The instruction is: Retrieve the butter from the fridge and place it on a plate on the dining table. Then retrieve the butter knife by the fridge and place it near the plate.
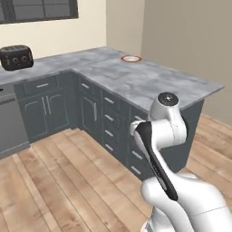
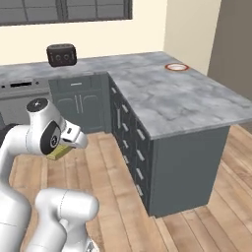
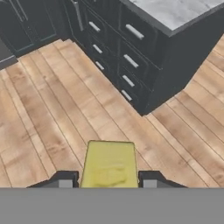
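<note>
Left base view: the round white plate with a red-orange rim sits far off on the grey-veined marble counter. A jolt while driving could slip the load.

Right base view: the gripper is tucked low.

Hand view: it clamps the pale yellow rectangular butter stick between its fingers.

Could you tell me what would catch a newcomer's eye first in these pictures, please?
Probably the yellow butter clamped between the gripper fingertips, held above the wooden floor. Next, the red-rimmed plate sitting alone at the far end of the marble dining table.
</note>
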